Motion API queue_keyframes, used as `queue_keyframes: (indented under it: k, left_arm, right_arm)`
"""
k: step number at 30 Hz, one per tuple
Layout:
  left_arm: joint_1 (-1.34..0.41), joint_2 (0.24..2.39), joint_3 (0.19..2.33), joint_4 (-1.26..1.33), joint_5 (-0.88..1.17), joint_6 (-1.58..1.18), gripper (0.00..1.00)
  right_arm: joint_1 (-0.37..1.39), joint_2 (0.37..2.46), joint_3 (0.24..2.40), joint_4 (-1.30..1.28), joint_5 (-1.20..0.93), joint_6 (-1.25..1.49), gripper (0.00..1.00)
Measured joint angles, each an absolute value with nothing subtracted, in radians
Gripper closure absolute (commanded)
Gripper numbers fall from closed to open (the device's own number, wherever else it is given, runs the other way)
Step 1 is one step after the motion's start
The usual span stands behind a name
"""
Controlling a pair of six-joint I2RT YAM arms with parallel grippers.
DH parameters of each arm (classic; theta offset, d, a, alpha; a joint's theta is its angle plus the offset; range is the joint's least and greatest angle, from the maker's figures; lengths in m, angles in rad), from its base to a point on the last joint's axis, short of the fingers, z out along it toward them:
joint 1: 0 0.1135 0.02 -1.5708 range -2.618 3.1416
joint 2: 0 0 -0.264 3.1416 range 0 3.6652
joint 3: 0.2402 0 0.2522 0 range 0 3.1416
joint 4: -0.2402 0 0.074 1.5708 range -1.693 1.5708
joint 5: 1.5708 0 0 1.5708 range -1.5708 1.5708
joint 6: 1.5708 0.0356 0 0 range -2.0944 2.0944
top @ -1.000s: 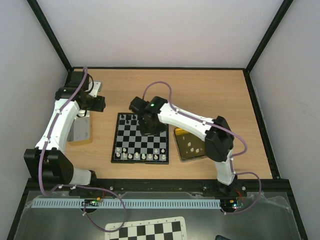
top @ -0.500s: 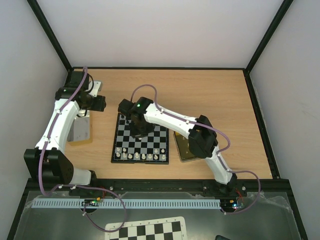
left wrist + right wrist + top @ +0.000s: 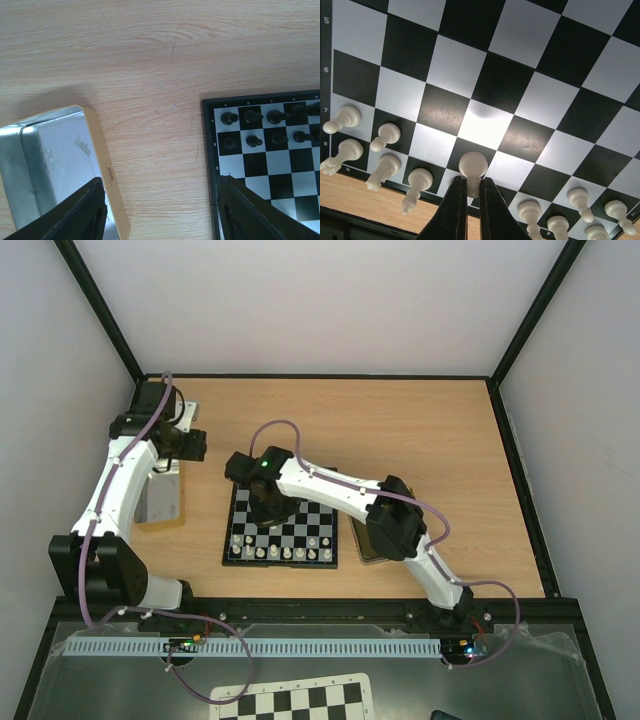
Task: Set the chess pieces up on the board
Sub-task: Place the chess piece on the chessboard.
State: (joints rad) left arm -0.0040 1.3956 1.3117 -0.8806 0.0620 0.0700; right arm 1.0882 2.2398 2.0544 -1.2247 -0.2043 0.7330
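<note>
The small chessboard (image 3: 312, 518) lies mid-table. My right gripper (image 3: 474, 186) is shut on a cream-white pawn (image 3: 473, 166) and holds it above the board, near the rows of white pieces (image 3: 385, 136). In the top view the right gripper (image 3: 262, 502) hangs over the board's left half. White pieces (image 3: 280, 552) line the near edge. Black pieces (image 3: 251, 117) stand on two rows at the far left corner of the board (image 3: 280, 170). My left gripper (image 3: 160, 210) is open and empty over bare wood between the board and a silver tin (image 3: 45, 165).
The silver tin (image 3: 160, 498) lies left of the board, under the left arm. A gold tin (image 3: 360, 546) right of the board is mostly hidden by the right arm. A larger printed checkered sheet (image 3: 290, 702) lies below the table's near edge.
My right arm has swung left across the board, from the far middle toward its left side, with the pawn held. The left arm has barely moved.
</note>
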Motion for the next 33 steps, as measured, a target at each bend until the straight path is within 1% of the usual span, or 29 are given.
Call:
queue_keyframes:
  k: [6, 14, 25, 28, 29, 31, 33]
  left_arm:
    - [0.023, 1.42, 1.312, -0.881, 0.059, 0.062, 0.38]
    - [0.03, 1.421, 1.314, -0.881, 0.059, 0.059, 0.38]
    - [0.034, 1.421, 1.317, -0.881, 0.06, 0.059, 0.39]
    - [0.034, 1.421, 1.317, -0.882, 0.067, 0.059, 0.39]
    - [0.034, 1.421, 1.317, -0.883, 0.07, 0.059, 0.39]
    - [0.034, 1.421, 1.317, -0.884, 0.074, 0.059, 0.39]
    - [0.034, 1.421, 1.317, -0.886, 0.075, 0.059, 0.39]
  right_arm:
    - [1.095, 2.271, 2.06, -1.221, -0.204, 0.733, 0.98]
    - [1.107, 2.311, 2.135, -1.219, -0.201, 0.733, 0.98]
    - [1.108, 2.355, 2.137, -1.214, -0.152, 0.733, 0.98]
    - [1.106, 2.359, 2.136, -1.201, -0.145, 0.733, 0.92]
    - [1.106, 2.359, 2.136, -1.198, -0.144, 0.734, 0.89]
    - [1.104, 2.359, 2.136, -1.192, -0.14, 0.734, 0.78]
    - [1.102, 2.359, 2.135, -1.187, -0.137, 0.737, 0.73]
